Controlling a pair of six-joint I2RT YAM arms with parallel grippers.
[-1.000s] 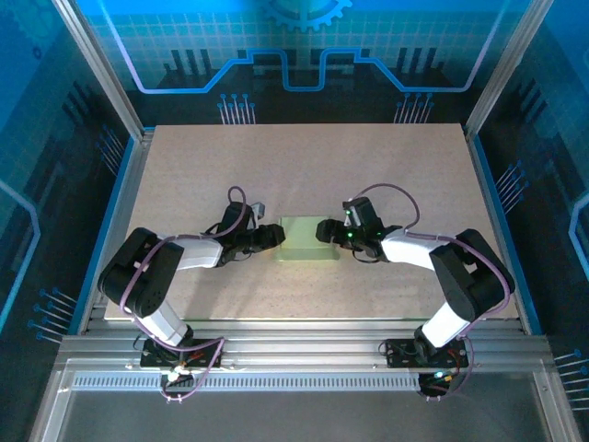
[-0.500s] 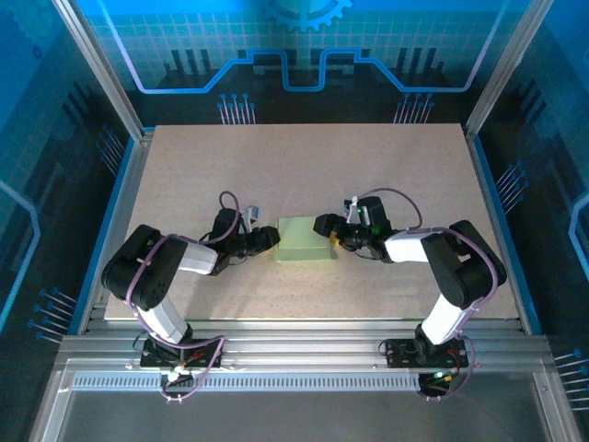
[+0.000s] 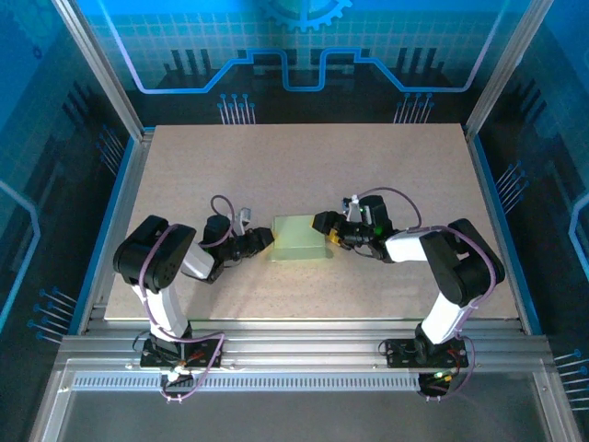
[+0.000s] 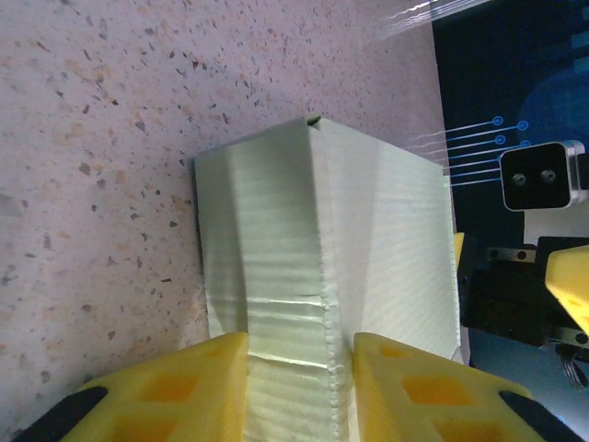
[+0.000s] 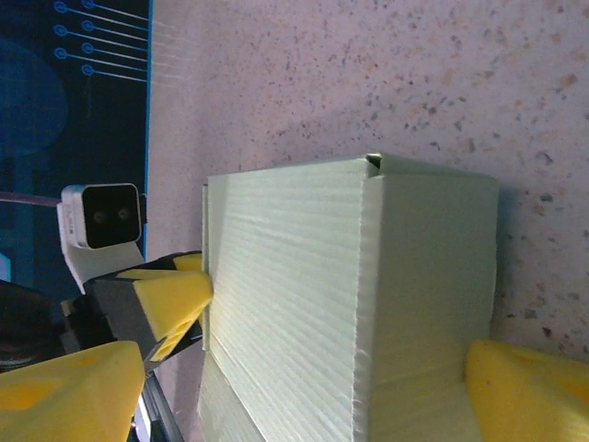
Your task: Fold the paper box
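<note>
Noted near the middle of the table (image 3: pixel 368 157): paper box (image 3: pixel 300 238), folded up into a pale green block and lying between the two arms. At its left end the left gripper (image 3: pixel 263 241) is set, yellow fingers (image 4: pixel 175 387) parted with a creased ridge of card between them (pinch or mere straddle cannot be told). The right end is straddled by the right gripper (image 3: pixel 323 225), jaws spread wide.

Pale lime-green, faintly ribbed paper box (image 3: pixel 299 238); beige table (image 3: pixel 304 166) with dark speckles; yellow fingers (image 4: pixel 175 387); blue circuit-patterned backdrop (image 3: pixel 304 46).
</note>
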